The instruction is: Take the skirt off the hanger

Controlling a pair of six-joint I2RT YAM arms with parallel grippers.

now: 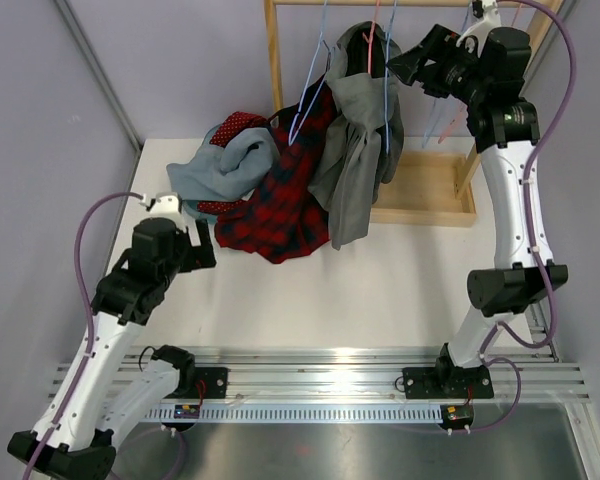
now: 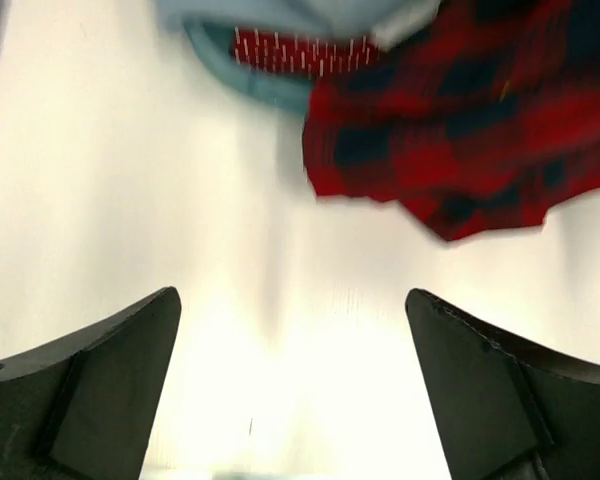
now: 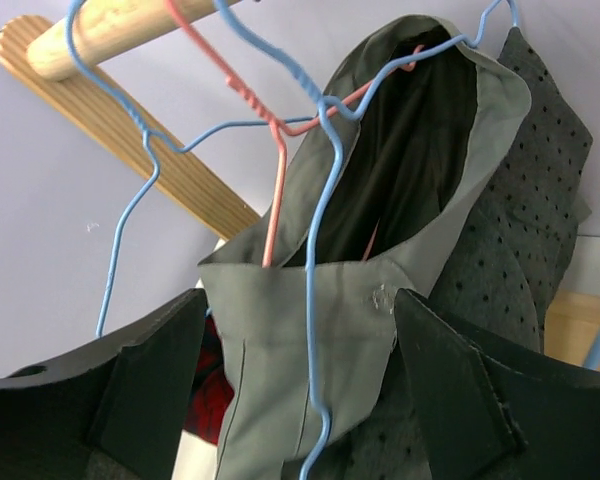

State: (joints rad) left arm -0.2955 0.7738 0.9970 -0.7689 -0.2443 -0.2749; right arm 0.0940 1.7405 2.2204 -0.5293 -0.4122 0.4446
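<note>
left gripper (image 1: pixel 202 248): well above the table (image 1: pixel 380 290), near the left side. the left wrist view shows the gripper (image 2: pixel 292 300) with jaws spread wide and nothing between them but bare white tabletop. it is clear of the cloth pile ahead of it.

cloth pile on the table: a red plaid garment (image 1: pixel 280 200) (image 2: pixel 460 130) lies nearest, with a light blue garment (image 1: pixel 230 165) (image 2: pixel 280 15) behind and to the left, wrapped around a red fabric with white dots (image 1: pixel 240 125) (image 2: pixel 300 50). the plaid drapes up toward the rack.

right gripper (image 1: pixel 400 65): raised to rail height at the wooden rack (image 1: pixel 425 190) and pointing left at the hanging clothes. in the right wrist view the gripper (image 3: pixel 298 300) is open, one finger on each side of the waistband, not clamped; i cannot tell whether it touches the cloth.

grey skirt (image 1: pixel 355 150) (image 3: pixel 360 330): hangs from the wooden rail (image 3: pixel 110 30), waist up and gaping open, dark lining visible inside. its hem hangs down to the table in front of the rack base. a pink wire hanger (image 3: pixel 275 150) runs down into the waist opening. a blue wire hanger (image 3: pixel 315 250) crosses the front of the waistband. a dark dotted garment (image 3: pixel 540 230) hangs just behind the skirt, touching it.
</note>
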